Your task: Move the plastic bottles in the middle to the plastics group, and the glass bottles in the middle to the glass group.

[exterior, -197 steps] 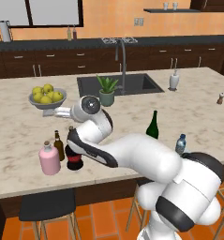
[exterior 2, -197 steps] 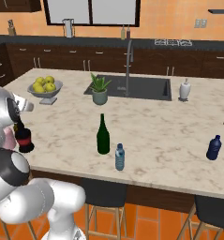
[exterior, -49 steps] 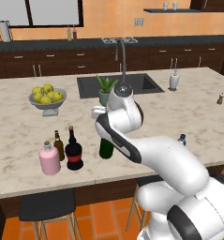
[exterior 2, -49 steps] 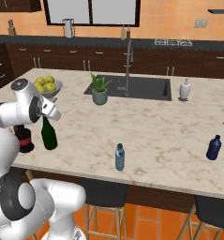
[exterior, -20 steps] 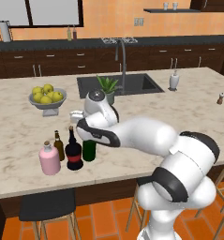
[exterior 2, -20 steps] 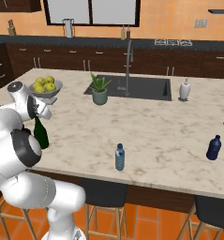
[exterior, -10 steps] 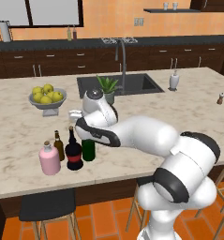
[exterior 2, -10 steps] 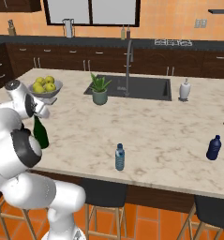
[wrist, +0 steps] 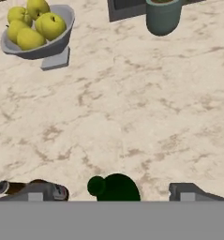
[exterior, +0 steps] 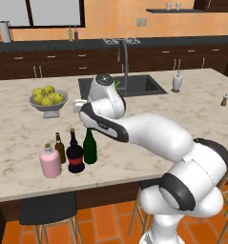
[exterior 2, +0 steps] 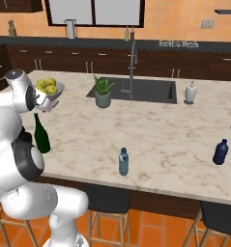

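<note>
Standing upright near the counter's [exterior: 20,138] front edge, the green wine bottle [exterior: 89,147] is seen between the spread fingertips [wrist: 36,191] in the hand view, its neck centred in the gap and touched by neither; the gripper [wrist: 114,191] is released, jaws wide apart. Just left of it stands the black bottle [exterior: 75,153] with the red band, then the small brown bottle [exterior: 60,147] and the pink flask [exterior: 50,162], all close together in a row. The blue-capped water bottle [exterior 2: 123,161] is placed well apart, near the front edge in the right base view. Bare marble is left between the row, the fruit bowl [exterior: 47,102] and the potted plant [exterior 2: 103,93].
</note>
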